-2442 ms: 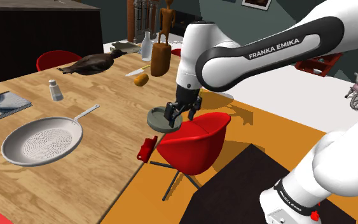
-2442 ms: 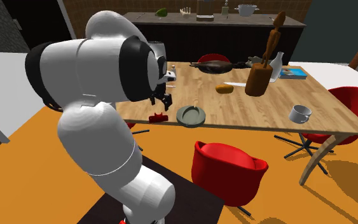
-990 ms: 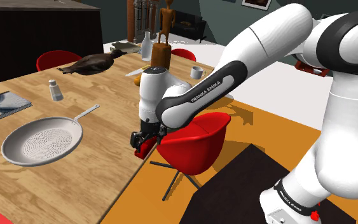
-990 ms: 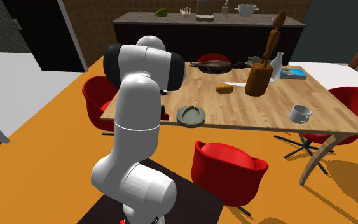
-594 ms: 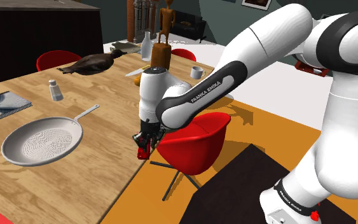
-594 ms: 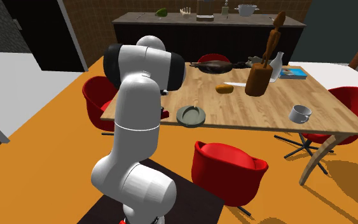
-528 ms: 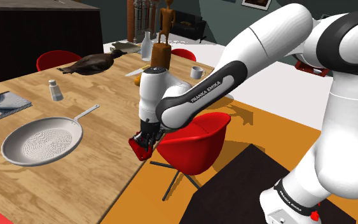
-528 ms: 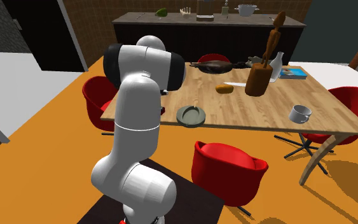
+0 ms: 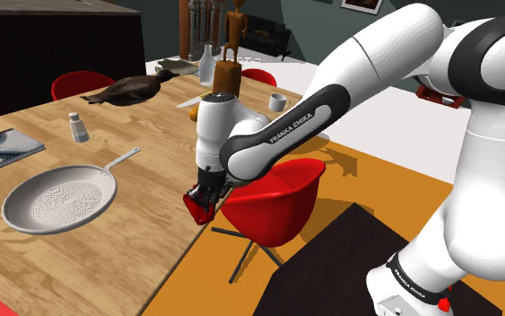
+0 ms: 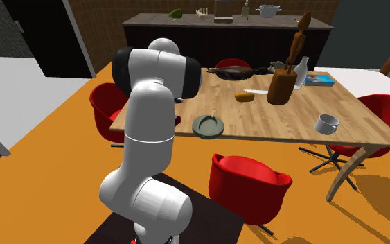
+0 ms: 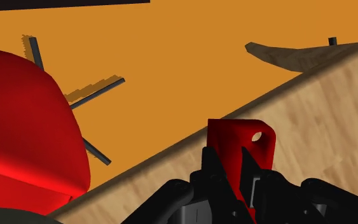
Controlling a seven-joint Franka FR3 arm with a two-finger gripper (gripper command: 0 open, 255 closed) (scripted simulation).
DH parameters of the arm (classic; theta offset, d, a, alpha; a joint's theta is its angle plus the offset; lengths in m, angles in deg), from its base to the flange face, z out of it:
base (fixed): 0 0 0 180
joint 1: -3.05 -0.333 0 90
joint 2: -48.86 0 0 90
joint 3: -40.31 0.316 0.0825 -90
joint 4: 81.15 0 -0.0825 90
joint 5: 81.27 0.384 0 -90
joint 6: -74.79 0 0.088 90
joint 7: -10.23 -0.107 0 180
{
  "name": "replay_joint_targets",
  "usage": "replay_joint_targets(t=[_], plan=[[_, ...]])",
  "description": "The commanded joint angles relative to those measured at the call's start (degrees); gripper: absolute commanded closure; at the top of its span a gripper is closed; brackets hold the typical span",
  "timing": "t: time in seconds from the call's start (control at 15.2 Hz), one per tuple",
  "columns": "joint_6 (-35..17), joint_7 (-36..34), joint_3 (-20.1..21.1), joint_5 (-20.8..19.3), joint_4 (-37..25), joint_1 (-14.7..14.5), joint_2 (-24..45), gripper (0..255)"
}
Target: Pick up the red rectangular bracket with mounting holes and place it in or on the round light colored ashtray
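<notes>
Just left of centre in the shoulder view, the claw (image 9: 202,203) is clamped on the red bracket (image 9: 195,208) at the tabletop (image 9: 107,242) edge. The round grey ashtray (image 10: 208,125) sits mid-frame in the second exterior view.

Second exterior view: white arm (image 10: 148,132) standing before the near edge of a wooden table (image 10: 283,121).
The folded arm, with a dark band at its upper joint, covers the table's end at the view's left. A round grey ashtray (image 10: 208,125) lies just beside the arm at the near edge. A white cup (image 10: 326,124) stands well apart toward the right, and a brown wooden block (image 10: 281,86) stands farther back. A red chair (image 10: 249,181) stands on the orange floor (image 10: 55,159) in front.
</notes>
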Motion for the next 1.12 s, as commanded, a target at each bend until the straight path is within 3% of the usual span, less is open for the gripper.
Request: replay_joint_targets(t=[0.0, 1.06], plan=[[0.92, 0.37, 0.32, 0.55, 0.03, 0.26, -0.76, 255], [11.11, 3.46, 2.65, 5.63, -2.7, 2.12, -9.03, 255]])
